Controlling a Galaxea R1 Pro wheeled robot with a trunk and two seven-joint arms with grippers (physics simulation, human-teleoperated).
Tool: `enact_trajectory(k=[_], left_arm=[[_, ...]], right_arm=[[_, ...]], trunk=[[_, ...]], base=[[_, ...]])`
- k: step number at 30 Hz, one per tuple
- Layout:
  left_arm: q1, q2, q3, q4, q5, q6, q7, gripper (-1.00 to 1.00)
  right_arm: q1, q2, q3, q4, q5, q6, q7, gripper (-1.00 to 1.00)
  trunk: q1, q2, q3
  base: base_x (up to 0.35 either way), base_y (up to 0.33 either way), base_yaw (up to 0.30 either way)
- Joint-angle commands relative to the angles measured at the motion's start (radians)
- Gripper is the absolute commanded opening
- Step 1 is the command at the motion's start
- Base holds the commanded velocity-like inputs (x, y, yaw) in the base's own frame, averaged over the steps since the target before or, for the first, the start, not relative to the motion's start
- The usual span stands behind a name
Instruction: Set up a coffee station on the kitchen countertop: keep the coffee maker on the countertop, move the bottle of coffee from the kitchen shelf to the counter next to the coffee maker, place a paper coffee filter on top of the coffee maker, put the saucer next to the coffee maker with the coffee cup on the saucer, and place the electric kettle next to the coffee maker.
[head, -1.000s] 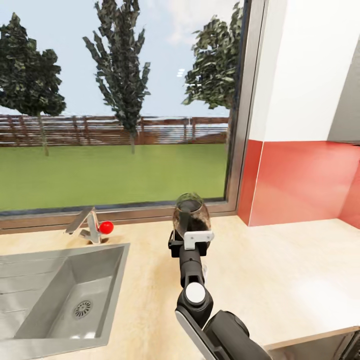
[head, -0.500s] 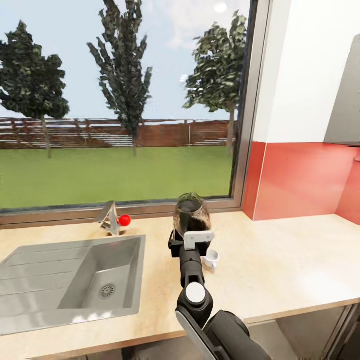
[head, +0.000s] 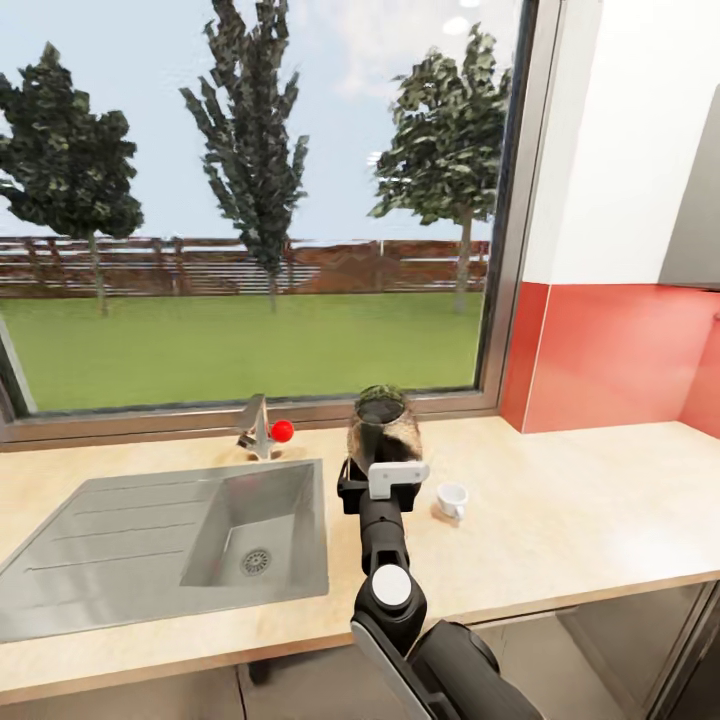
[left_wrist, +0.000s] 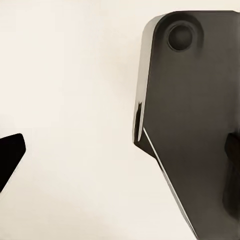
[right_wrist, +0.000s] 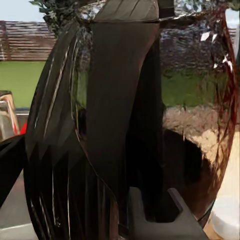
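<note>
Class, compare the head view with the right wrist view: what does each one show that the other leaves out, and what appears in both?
Head view alone: the red backsplash and the right arm carrying the load over the kitchen countertop.

Right wrist view alone: a close look at the kettle's black handle.

Both: the electric kettle held by the right gripper, the coffee cup, the sink, the red-knobbed faucet, and lawn and fence outside.

Glossy translucent kettle (head: 382, 432), wood-look countertop (head: 560, 510)

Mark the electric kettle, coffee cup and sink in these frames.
electric kettle (head: 383, 428): head view, translucent body.
coffee cup (head: 452, 498): head view, rim.
sink (head: 120, 545): head view, bare draining board.
</note>
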Motion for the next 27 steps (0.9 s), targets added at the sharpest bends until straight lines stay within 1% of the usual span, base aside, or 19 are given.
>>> enact_trajectory(k=[1, 15, 19, 27], left_arm=[[0.0, -0.001, 0.008, 0.0, -0.01, -0.003, 0.0, 1.0], [-0.001, 0.0, 0.007, -0.001, -0.01, -0.003, 0.0, 1.0], [-0.001, -0.001, 0.008, -0.002, -0.009, -0.003, 0.0, 1.0], [-0.001, 0.001, 0.007, -0.002, -0.009, -0.003, 0.0, 1.0]], right_arm=[[-0.001, 0.0, 0.003, -0.001, 0.001, 0.007, -0.007, -1.0], [-0.001, 0.0, 0.004, -0.002, 0.001, 0.005, -0.006, -1.0], [-0.001, -0.001, 0.002, -0.002, 0.001, 0.005, -0.006, -1.0], [-0.001, 0.0, 0.002, -0.003, 0.001, 0.005, -0.006, -1.0]], trunk=[[0.0, -0.001, 0.0], [0.0, -0.001, 0.0], [0.0, -0.001, 0.0], [0.0, -0.001, 0.0]], base=[[-0.019, 0.299, 0.0], [-0.002, 0.288, 0.0], [0.0, 0.108, 0.0], [0.0, 0.006, 0.001]])
